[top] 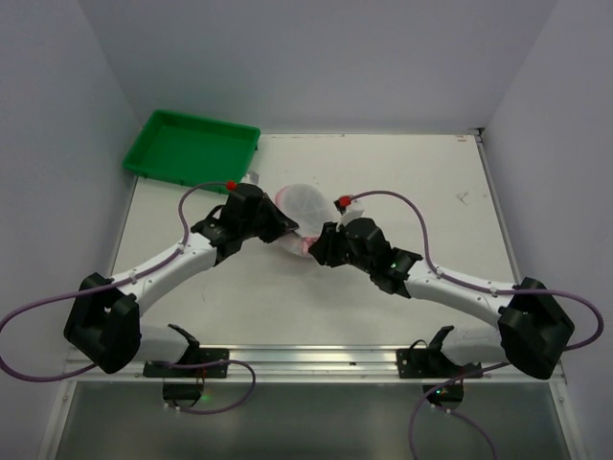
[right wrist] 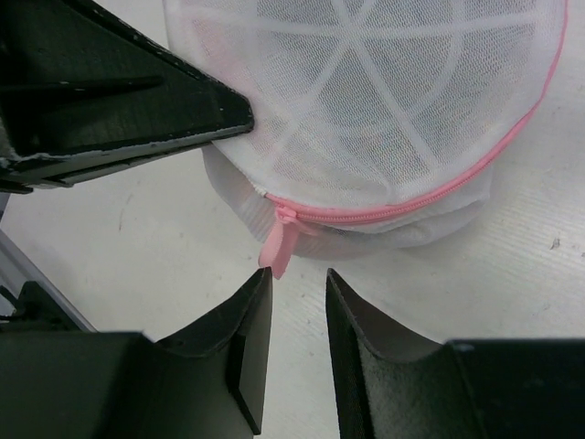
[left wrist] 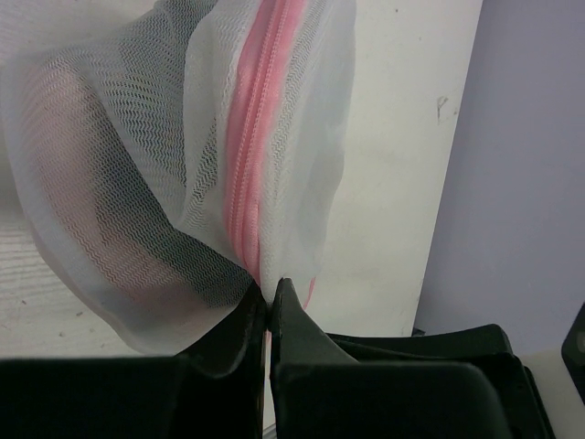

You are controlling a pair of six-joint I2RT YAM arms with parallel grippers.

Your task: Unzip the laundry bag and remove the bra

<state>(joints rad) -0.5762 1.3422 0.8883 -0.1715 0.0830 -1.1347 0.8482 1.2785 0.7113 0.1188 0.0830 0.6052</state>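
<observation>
The laundry bag (top: 305, 203) is a round white mesh pouch with a pink zipper, held up above mid-table between both arms. My left gripper (left wrist: 271, 291) is shut on the bag's mesh edge beside the pink zipper (left wrist: 251, 155); a pinkish shape shows dimly through the mesh. In the right wrist view the bag (right wrist: 384, 110) is just ahead, its zipper closed, its pink pull tab (right wrist: 277, 245) hanging down. My right gripper (right wrist: 299, 279) is open, its left fingertip just below the tab, not gripping it. The left gripper's finger (right wrist: 137, 101) shows at upper left. The bra is hidden inside.
A green rectangular tray (top: 192, 146) stands at the table's far left corner. Grey walls enclose the table on the left, back and right. The table's right edge (left wrist: 457, 165) shows in the left wrist view. Cables loop over both arms.
</observation>
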